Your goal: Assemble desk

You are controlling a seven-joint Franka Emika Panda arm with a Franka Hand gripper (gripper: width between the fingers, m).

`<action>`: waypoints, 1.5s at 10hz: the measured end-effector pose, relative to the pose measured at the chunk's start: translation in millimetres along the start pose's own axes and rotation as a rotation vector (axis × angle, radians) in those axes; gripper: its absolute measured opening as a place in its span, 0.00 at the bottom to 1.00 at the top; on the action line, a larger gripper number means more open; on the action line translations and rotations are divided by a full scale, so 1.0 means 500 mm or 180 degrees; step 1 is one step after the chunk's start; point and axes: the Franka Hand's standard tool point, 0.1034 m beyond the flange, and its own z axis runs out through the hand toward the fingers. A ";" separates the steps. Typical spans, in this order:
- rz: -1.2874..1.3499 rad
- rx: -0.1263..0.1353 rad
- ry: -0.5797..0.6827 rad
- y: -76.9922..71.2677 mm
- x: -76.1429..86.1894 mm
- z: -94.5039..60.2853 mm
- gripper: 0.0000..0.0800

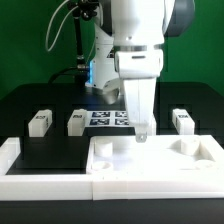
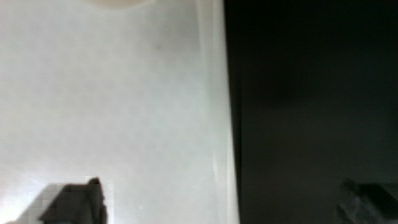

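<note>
Hanging straight down from the white arm (image 1: 135,40), the gripper (image 1: 141,134) sits right at the far rim of the desk panel (image 1: 130,168), roughly mid-way along that edge. The panel lies flat on the black table (image 1: 55,150), up front and toward the exterior view's right, with its raised rim running all the way round.

The wrist view settles the hand question. The two dark fingertips (image 2: 71,203) are spread wide, and the gripper (image 2: 222,205) straddles the panel's edge. One finger is over the white panel (image 2: 107,110) and the other over the bare black table (image 2: 311,110). Nothing is pinched between them. Whether either tip touches anything is too blurry to call.

Behind the panel there's a loose row of parts. One leg block (image 1: 40,122) stands at the exterior view's left, with a second leg block (image 1: 76,122) a bit further in. The marker board (image 1: 108,118) lies flat next to that, partly hidden by the arm. A third leg block (image 1: 181,120) stands off on the exterior view's right, and all three show their black-and-white tags. A long white bar (image 1: 45,185) edges the table's front on the exterior view's left, just beside the panel.
</note>
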 end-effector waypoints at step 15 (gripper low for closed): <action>0.3486 0.0183 -0.0159 -0.060 0.177 -0.044 0.81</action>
